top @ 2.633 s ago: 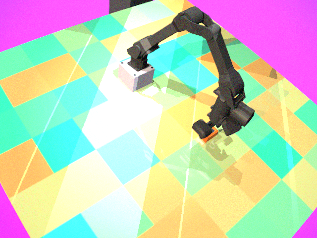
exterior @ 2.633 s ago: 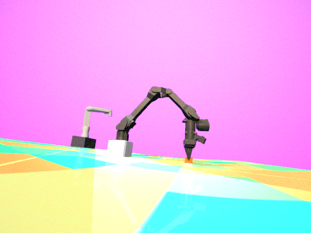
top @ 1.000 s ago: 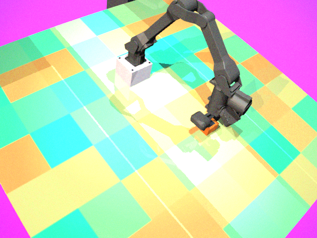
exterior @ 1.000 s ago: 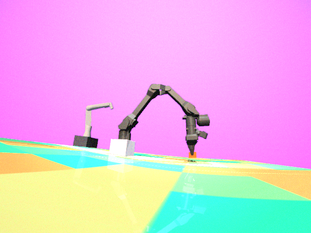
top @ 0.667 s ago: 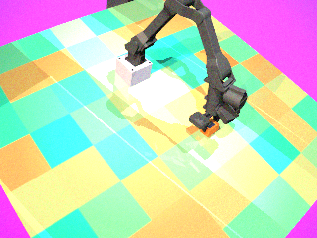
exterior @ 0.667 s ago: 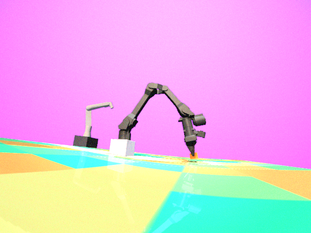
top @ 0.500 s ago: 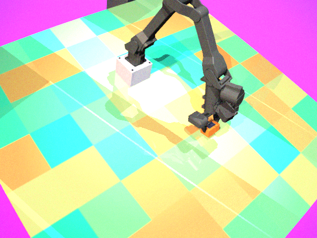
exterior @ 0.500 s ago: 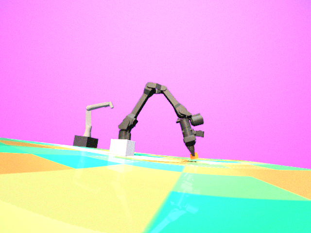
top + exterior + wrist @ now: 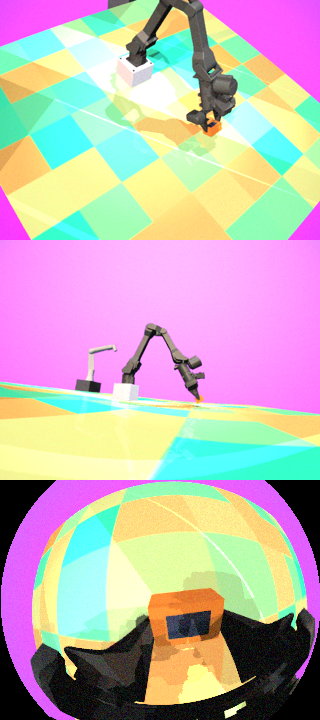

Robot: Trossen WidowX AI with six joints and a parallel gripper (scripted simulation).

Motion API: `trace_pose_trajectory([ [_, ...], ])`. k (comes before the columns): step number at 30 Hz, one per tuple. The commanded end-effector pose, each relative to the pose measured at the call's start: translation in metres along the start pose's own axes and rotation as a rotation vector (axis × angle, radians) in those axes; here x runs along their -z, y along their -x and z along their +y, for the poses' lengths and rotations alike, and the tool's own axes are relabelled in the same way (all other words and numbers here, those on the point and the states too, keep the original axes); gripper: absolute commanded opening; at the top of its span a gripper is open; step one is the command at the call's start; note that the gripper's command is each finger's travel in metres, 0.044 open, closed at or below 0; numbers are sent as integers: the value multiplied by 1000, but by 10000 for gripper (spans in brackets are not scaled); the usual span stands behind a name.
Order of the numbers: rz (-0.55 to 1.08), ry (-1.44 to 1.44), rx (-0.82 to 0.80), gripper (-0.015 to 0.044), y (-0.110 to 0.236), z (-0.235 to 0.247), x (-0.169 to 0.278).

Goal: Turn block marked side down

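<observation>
We have the gripper [image 9: 211, 123] pinching the orange block [image 9: 213, 129] between its fingers, tilted off vertical and lifted just clear of the table [image 9: 77, 167], right of the white base pedestal [image 9: 134, 71]. The dark marked side [image 9: 188, 624] faces the wrist camera, away from the table. To flip well, we judge we should roll the wrist fully, hold the squeeze firm, and lower until the marked face lies flat before releasing.
</observation>
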State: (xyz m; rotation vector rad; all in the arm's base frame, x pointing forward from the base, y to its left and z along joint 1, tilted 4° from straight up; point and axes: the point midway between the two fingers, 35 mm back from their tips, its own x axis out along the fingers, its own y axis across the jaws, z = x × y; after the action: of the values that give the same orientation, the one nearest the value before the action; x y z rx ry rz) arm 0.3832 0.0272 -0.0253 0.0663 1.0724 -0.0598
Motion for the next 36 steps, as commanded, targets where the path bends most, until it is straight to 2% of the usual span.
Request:
trace_pose_trajectory([
  [1,-31,-4,1,0,3,0,-1],
  [20,-288,8,3,0,-32,3,2],
  [36,-520,2,3,0,-30,1,14],
])
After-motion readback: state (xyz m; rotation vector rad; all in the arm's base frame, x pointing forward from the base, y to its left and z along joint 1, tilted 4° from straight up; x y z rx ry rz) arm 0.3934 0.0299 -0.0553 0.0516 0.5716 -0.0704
